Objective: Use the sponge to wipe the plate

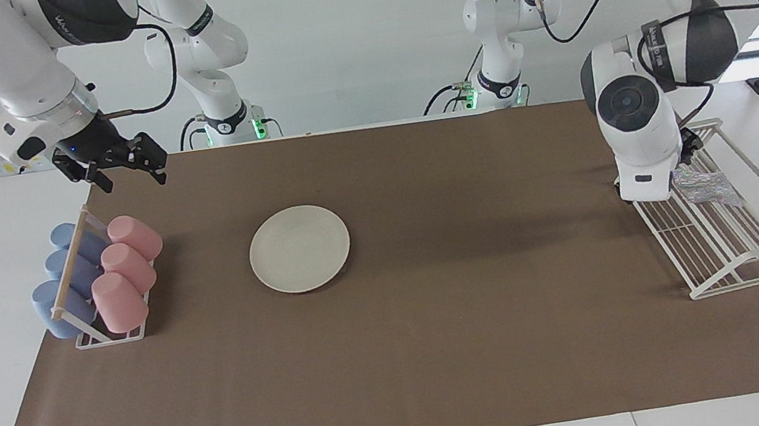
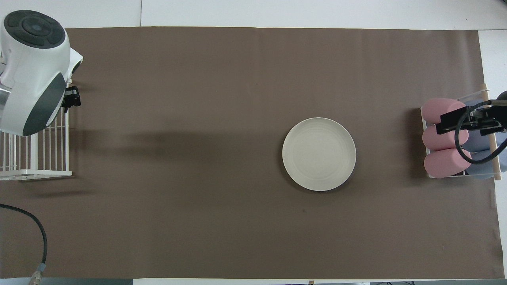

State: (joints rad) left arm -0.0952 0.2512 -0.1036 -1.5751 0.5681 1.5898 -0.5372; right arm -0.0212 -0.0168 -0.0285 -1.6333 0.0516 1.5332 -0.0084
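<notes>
On the wire rack (image 1: 727,233) at the left arm's end of the table, sponge (image 1: 707,184) sits free beside left claw (image 1: 688,147), jaws apart; soft, light, crushable, so pinch mid-pad; plate (image 1: 300,248) mid-table; right claw (image 1: 121,162) open, waiting over cups (image 1: 126,265).

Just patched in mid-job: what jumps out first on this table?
The cream plate lies bare mid-mat, nothing on it. The glittery sponge rests in the white wire rack at the left arm's end, the left gripper just above it. Pink and blue cups fill the holder at the right arm's end.
</notes>
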